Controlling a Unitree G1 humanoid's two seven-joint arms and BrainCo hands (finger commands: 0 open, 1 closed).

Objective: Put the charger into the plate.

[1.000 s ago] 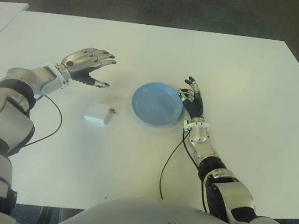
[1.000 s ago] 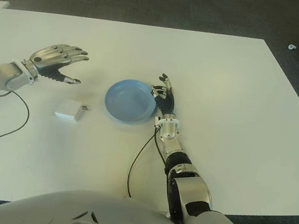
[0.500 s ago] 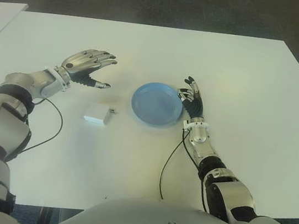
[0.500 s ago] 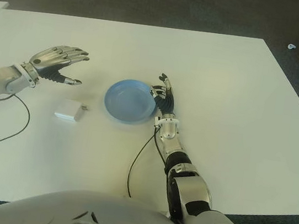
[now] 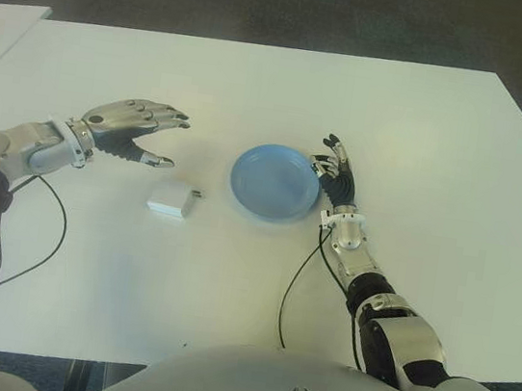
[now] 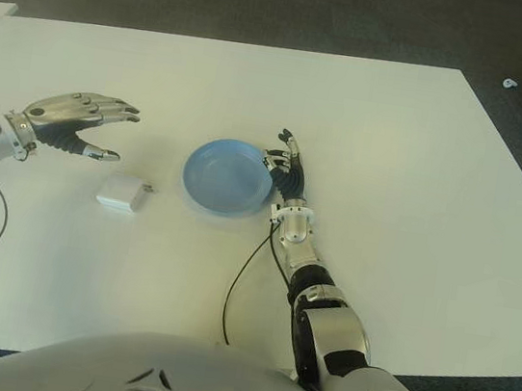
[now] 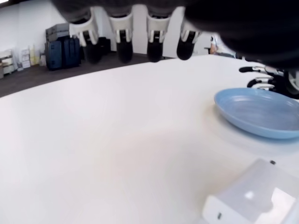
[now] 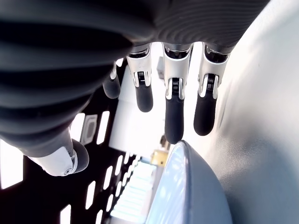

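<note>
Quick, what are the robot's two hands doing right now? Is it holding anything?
Left hand: open, holding nothing, above the table just behind the charger.
Right hand: open, holding nothing, at the right edge of the plate.

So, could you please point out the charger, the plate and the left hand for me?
charger (image 5: 171,198), left eye view, middle of its white body.
plate (image 5: 274,182), left eye view, bare blue centre.
left hand (image 5: 127,126), left eye view, middle of the hand.

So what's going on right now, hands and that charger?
Left hand open, beyond the charger, holding nothing. Right hand open at the right rim of the plate. Charger on the table, left of the plate. Nothing between them.
</note>
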